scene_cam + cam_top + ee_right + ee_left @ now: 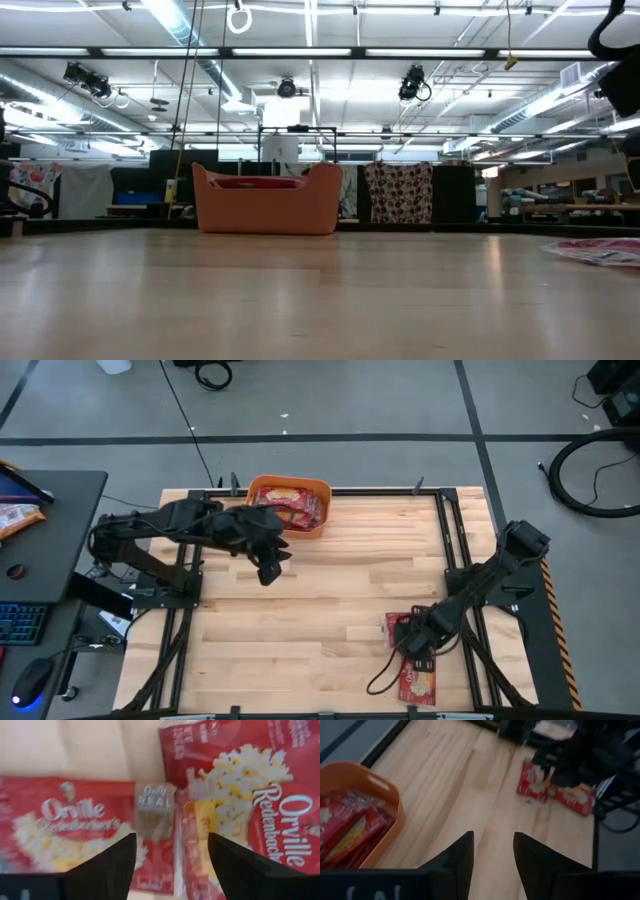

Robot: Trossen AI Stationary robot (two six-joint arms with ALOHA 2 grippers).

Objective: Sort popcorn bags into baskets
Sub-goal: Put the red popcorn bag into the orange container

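Note:
The orange basket (288, 505) stands at the table's far edge with several red popcorn bags (296, 508) inside; the left wrist view shows its rim (375, 782) and those bags (347, 825). My left gripper (270, 568) is open over bare wood just near of the basket, fingers apart (492, 857). Two more popcorn bags (399, 625) (418, 682) lie flat on the table near its right near corner. My right gripper (415, 642) is open low over them, its fingers (172, 847) straddling the seam between one bag (75, 822) and another (250, 785). My right gripper points down at the two flat bags, with one finger (120, 865) over the left bag and the other (240, 870) over the right bag. I cannot tell whether the fingertips touch them.
A black metal frame (450, 530) rims the table. A wide stretch of bare wood (340, 575) lies between basket and loose bags. A dark cable (385, 672) loops beside the right gripper. In the low view the basket (268, 200) stands far off and a bag (598, 250) lies right.

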